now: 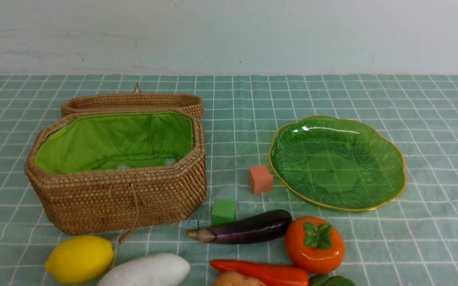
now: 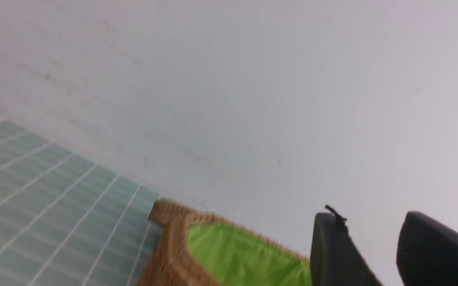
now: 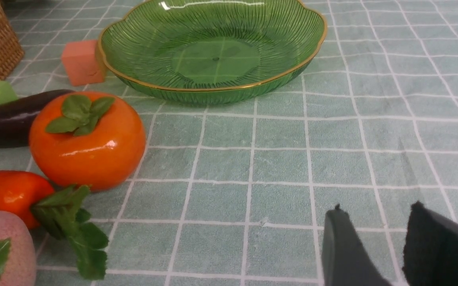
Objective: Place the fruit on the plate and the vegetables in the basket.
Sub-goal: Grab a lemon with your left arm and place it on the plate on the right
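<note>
Plate (image 1: 372,139), pink cube (image 1: 260,179) just beside; left tool (image 2: 372,226), right tool (image 3: 376,218) ajar, empty.

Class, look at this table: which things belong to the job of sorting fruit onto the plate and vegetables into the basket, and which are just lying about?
Belong to the job: lemon, persimmon, peach, eggplant, carrot, white vegetable, plate, basket.
Just lying about: pink cube, green cube.
</note>
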